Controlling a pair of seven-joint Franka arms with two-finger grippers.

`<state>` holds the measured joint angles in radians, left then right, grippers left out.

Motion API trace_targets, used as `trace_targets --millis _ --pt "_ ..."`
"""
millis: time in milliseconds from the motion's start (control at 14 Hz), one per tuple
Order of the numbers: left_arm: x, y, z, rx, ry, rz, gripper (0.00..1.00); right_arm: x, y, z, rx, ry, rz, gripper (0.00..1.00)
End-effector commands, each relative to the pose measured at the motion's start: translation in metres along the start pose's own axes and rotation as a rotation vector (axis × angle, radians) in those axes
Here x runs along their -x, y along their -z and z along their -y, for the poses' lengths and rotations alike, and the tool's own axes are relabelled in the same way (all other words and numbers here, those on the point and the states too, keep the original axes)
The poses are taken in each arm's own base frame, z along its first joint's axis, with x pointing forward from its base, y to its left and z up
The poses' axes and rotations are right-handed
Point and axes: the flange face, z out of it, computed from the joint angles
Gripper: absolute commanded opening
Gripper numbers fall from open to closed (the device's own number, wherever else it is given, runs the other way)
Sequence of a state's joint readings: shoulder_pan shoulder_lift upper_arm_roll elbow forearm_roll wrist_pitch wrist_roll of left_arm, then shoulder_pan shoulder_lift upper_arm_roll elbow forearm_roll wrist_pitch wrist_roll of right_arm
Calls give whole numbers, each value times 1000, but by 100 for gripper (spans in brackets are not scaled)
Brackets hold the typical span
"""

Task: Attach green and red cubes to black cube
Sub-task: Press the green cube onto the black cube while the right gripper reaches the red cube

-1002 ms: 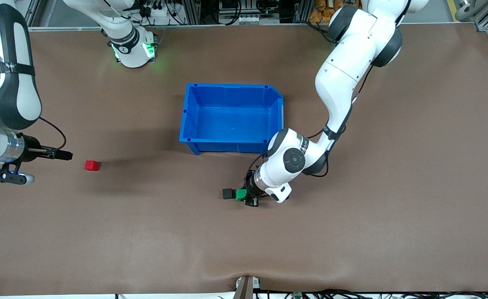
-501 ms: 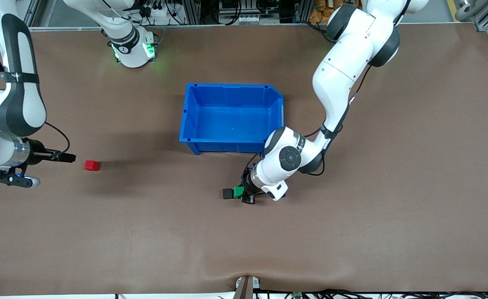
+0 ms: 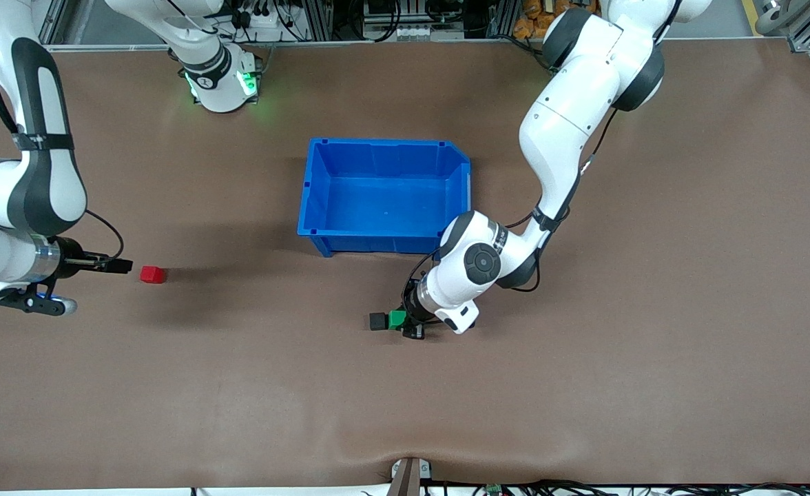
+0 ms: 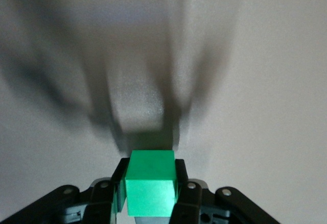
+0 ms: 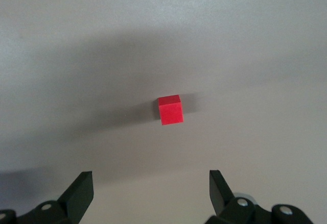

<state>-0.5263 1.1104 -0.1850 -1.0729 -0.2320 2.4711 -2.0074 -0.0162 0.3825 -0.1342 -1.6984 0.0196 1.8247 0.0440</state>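
The left claw [image 3: 408, 325] is clenched on the green cube [image 3: 397, 319], which sits low on the worktop [image 3: 584, 386], pressed against the black cube [image 3: 377, 321], nearer the front camera than the blue bin [image 3: 384, 238]. The right claw [image 3: 124, 265] hangs spread wide beside the red cube [image 3: 151, 274] at its arm's end.

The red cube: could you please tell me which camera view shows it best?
The right wrist view shows the red cube best: large, unobstructed, ahead of the open right pincer. The front view shows the cube small on the table, toward the right arm's end. The left wrist view does not show it.
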Motion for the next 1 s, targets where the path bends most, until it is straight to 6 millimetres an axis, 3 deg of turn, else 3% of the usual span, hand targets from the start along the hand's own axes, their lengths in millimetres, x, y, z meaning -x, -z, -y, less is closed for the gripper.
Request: trace_targets --millis 0,143,215,358,429,716,930 --pt "4 -4 -3 16 23 17 34 -8 -8 1 -18 8 -11 100" --pt "4 -4 -3 16 23 17 38 -10 -12 6 -16 15 -10 100" --pt "3 -4 -4 17 24 16 48 -11 -13 8 -14 18 -10 100" --pt "3 -1 -5 20 18 14 90 -14 -20 9 -13 36 -13 100" --pt "5 2 -5 21 15 16 100 -16 -22 8 -12 79 -17 100" --pt "11 23 -10 3 -16 -6 100 -25 -41 2 -11 117 -19 100" --pt "22 74 -20 -17 -149 -56 100 -28 -52 -1 -9 112 -11 100"
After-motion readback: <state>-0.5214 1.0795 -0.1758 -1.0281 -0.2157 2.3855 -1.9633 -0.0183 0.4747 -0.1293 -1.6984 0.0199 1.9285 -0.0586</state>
